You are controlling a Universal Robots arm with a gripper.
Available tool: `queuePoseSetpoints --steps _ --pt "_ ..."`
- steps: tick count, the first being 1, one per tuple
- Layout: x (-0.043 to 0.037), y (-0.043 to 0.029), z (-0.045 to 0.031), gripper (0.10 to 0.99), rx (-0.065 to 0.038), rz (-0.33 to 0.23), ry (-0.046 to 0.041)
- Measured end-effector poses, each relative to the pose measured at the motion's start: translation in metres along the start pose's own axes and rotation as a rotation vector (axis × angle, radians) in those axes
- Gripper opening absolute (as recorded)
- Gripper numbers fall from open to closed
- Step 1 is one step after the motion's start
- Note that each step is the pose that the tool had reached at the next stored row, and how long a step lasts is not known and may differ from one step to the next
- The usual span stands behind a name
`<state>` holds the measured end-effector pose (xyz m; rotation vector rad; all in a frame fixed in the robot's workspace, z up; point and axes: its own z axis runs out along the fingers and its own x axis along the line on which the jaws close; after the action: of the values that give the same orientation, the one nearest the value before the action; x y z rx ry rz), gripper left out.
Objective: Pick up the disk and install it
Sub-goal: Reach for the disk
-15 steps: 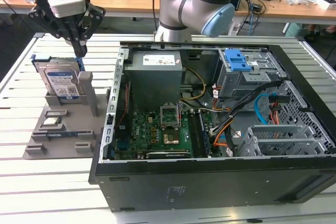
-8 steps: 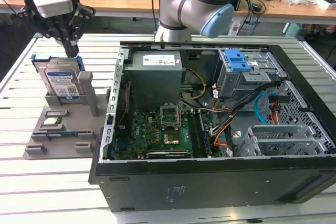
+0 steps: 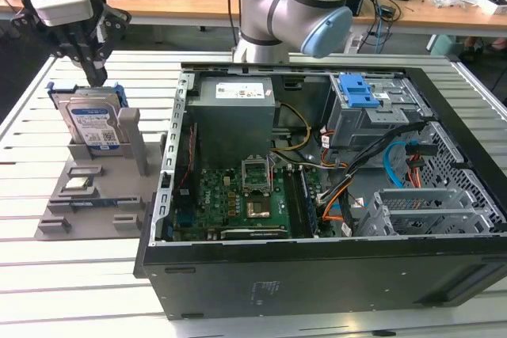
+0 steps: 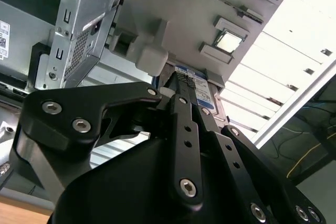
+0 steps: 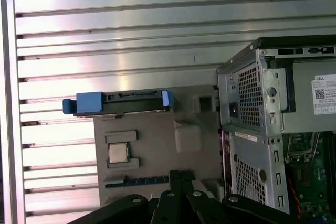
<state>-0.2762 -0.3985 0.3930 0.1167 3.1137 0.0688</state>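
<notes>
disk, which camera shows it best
The exterior view: the disk stands upright in the grey holder, label facing the camera, under the gripper. The first wrist view shows its top edge and blue bracket; the second wrist view, a strip of label behind the gripper.

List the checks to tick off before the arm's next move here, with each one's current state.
1. Disk stands upright in the grey holder: ok.
2. Gripper is at the disk's top edge: ok.
3. Firm hold on the disk: no.
4. Case lies open, its inside exposed: ok.
5. Drive cage under the blue latch is free to take the disk: cannot tell.
6. Chip sits in its own pocket, apart from the disk: ok.
</notes>
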Motion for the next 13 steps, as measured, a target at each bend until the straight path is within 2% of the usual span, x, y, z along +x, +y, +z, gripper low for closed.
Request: queuePoseSetpoints --steps 5,13 --pt "0.0101 -0.0008 -0.0002 0.106 0.0 0.0 0.0" --pt "0.0222 -0.0017 -0.0005 0.106 0.0 0.0 0.0"
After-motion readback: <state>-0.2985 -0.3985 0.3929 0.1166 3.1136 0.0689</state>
